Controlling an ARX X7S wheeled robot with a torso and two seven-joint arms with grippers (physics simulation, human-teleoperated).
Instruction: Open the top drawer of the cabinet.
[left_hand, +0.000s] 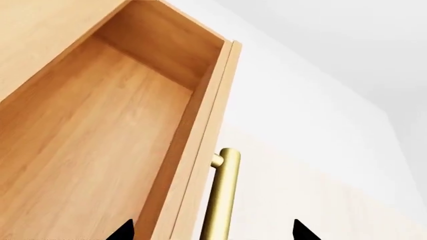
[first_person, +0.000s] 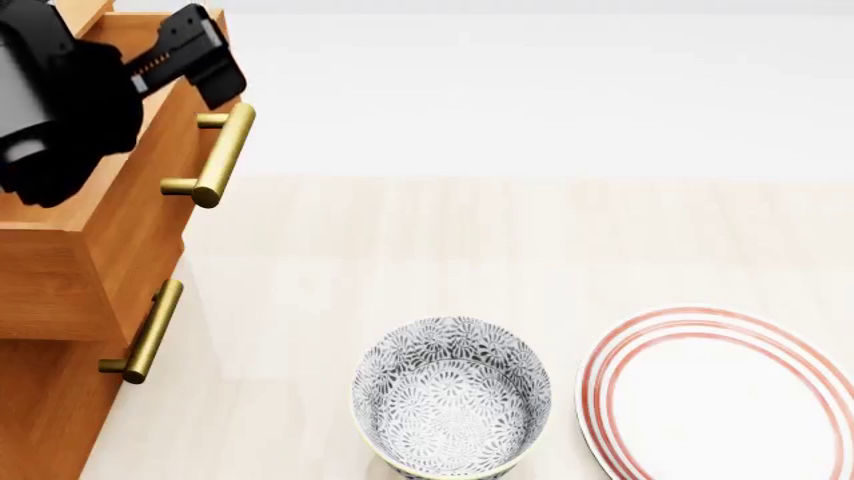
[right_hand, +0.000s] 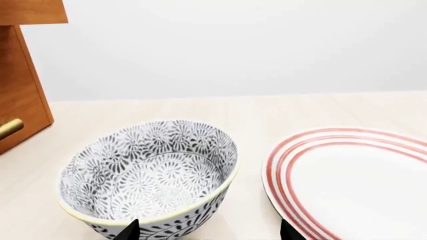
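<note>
Here, notes as seen from the floor.

Cabinet: orange-brown wood, at the robot's far left on the pale tabletop; only its right part shows in the head view.
Top drawer: pulled out, its front standing well forward of the drawer below. In the left wrist view its plain wood inside lies open to sight.
Top handle: brass bar on two posts, nothing touching it. Seen close in the left wrist view, running along the drawer front.
Lower handle: same brass bar, on the drawer beneath, which sits flush in the cabinet.
Left claw: black, up over the open drawer near its front edge, above the top handle and apart from it. In the left wrist view two dark fingertips stand wide, one to each side of the drawer front, holding nothing.
Right claw: only its dark tips show at the wrist picture's edge, set wide and holding nothing, on the near side of the bowl and the plate.
Bowl: white with grey flower pattern, upright, on the table right of the cabinet.
Plate: white, red rings at the rim, just beside the bowl on its right, not touching.
</note>
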